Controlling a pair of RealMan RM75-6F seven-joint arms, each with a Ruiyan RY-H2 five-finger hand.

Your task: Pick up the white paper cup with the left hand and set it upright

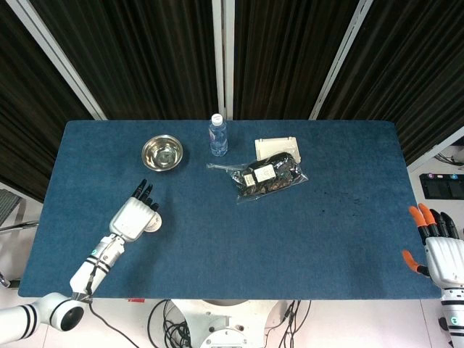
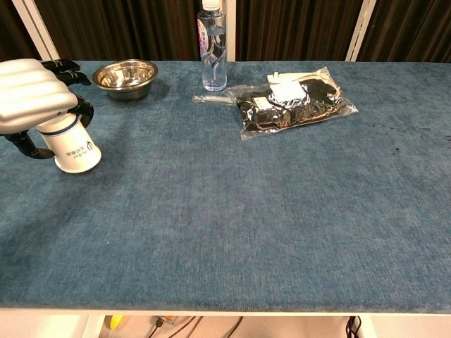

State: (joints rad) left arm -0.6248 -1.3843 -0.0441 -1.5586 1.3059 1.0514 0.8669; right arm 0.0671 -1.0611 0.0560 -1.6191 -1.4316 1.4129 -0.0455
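At the left side of the blue table (image 1: pixel 217 239) the left hand (image 2: pixel 32 95) has its white back turned upward, the forearm reaching in from the near left corner. Its dark fingers (image 2: pixel 67 67) and thumb curl down around the top of the white paper cup (image 2: pixel 70 148), which stands mouth down on the cloth with its wide rim on the surface; the hand appears to be grasping it near the narrow base end. From above, only a sliver of the cup shows beside the palm. Just behind sits a steel bowl (image 1: pixel 162 151). Further right, near the far edge, stands a clear water bottle (image 1: pixel 217 135), and beside it lies a clear bag of dark contents (image 1: pixel 268 175) overlapping a white tray (image 1: pixel 277 144). Off the right edge, the right hand (image 1: pixel 437 250) hangs with orange-tipped fingers apart, holding nothing.
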